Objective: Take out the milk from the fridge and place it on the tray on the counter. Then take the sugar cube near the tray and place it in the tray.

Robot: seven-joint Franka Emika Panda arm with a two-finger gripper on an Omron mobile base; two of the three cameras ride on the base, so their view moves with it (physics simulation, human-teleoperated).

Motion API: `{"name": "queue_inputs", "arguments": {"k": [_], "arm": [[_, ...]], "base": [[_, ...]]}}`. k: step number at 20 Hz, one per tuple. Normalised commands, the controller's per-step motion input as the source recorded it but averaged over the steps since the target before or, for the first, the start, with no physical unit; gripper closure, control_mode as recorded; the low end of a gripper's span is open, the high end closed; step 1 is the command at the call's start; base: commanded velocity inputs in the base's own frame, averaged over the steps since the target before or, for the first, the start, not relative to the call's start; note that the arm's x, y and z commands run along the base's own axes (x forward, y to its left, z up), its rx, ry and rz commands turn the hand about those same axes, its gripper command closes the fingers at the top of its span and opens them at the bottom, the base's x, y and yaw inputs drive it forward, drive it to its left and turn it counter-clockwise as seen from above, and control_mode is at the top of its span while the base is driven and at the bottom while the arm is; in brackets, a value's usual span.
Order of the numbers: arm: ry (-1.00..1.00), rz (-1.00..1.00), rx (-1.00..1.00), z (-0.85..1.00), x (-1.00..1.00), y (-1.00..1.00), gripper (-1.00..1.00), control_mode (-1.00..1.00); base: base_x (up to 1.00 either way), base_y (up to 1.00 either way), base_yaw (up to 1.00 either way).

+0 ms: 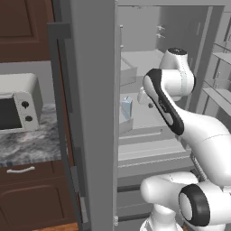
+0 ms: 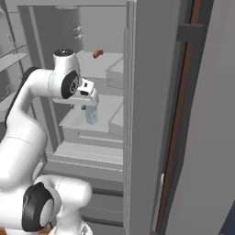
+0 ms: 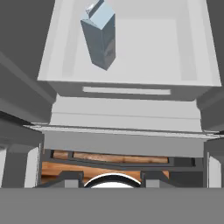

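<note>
The fridge stands open, and my arm reaches in. The milk is a pale blue-and-white carton standing upright on a pale grey middle shelf. In the right base view my gripper hangs just above and in front of the milk. In the hand view the milk stands well ahead of the gripper, at the left of the shelf. The dark fingertips are apart with nothing between them. The tray and the sugar cube are out of view.
The open fridge door rises close on my right, with door racks beside the arm. A small brown item lies on the upper shelf. A white oven stands on the counter to the left.
</note>
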Motion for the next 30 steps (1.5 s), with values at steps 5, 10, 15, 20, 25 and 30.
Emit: {"name": "queue_inputs", "arguments": {"k": [5,10,15,20,25,30], "arm": [[0.0,0.02,0.0,0.0,-0.23,0.07,-1.0,-1.0],[0.0,0.02,0.0,0.0,-0.39,0.07,-1.0,-1.0],[-0.18,0.0,0.09,-0.06,-0.28,0.01,-1.0,-1.0],[-0.39,0.02,0.03,-0.13,0.0,0.01,-1.0,-1.0],[-0.22,0.0,0.0,-0.17,0.15,0.04,-1.0,-1.0],[-0.15,0.07,0.0,-0.03,0.09,0.02,-1.0,-1.0]], "base": [[0.0,0.0,0.0],[0.0,0.0,0.0],[0.0,0.0,0.0],[0.0,0.0,0.0],[0.0,0.0,0.0],[0.0,0.0,0.0]]}}
